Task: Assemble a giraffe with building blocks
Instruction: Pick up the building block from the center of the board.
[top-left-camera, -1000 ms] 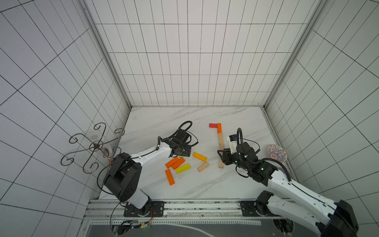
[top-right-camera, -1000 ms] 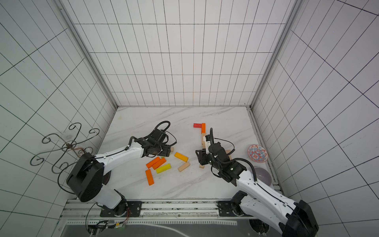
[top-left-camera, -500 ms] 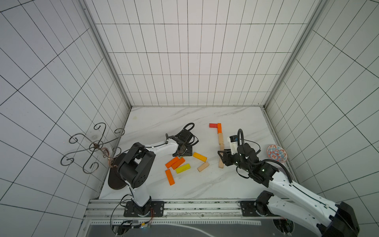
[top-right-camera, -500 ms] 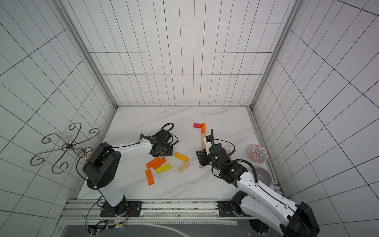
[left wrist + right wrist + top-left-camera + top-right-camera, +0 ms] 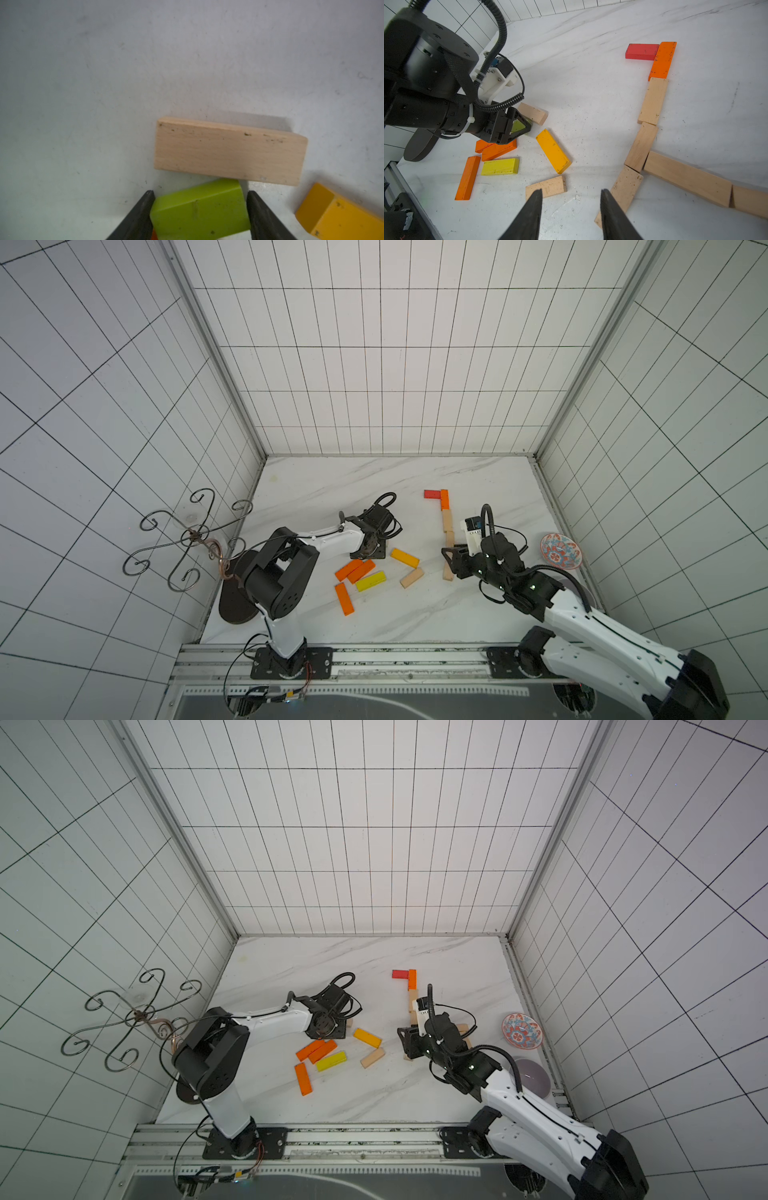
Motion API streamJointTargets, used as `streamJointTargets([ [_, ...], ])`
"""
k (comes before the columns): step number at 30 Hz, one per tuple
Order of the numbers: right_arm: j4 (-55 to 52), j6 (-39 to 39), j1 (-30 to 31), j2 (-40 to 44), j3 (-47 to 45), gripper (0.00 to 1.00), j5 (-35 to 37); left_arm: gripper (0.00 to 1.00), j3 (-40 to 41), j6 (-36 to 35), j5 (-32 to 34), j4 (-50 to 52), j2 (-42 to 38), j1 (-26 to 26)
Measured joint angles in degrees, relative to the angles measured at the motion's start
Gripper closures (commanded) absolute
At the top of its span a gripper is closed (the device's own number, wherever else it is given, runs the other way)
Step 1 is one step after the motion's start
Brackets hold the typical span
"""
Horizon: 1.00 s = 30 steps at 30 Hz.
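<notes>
Flat on the marble table lies a chain of blocks: a red block, an orange block, then plain wood blocks down to a long wood block. My left gripper is closing on a green block that rests on the table against a plain wood block. Both top views show this gripper by the loose pile. My right gripper is open and holds nothing. It hovers between a loose wood block and the chain's lowest wood block.
Loose blocks lie mid-table: an amber one, a yellow one, two orange ones side by side and a single orange one. A patterned bowl and a grey-purple bowl sit at the right edge. A metal scroll stand stands at the left.
The left gripper's jaws are closing in on the green block, and the left arm's elbow has swung up and back. The right arm has stayed still.
</notes>
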<state>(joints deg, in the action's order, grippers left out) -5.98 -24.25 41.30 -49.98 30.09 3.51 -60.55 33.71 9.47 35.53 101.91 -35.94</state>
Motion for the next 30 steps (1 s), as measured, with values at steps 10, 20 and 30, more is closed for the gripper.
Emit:
streamJointTargets([
  [10,0.50,0.55,0.00,0.00,0.00,0.53,0.02,0.49,-2.64,-1.60,0.20,4.83,0.37,0.00],
  [20,0.79,1.90,0.00,-2.45,0.00,0.53,0.02,0.49,-18.43,-7.02,1.46,13.88,-0.72,2.56],
  [30,1.22,2.67,-1.09,-6.45,0.02,0.53,-0.92,0.48,-41.31,-13.75,2.71,13.29,17.97,8.74],
])
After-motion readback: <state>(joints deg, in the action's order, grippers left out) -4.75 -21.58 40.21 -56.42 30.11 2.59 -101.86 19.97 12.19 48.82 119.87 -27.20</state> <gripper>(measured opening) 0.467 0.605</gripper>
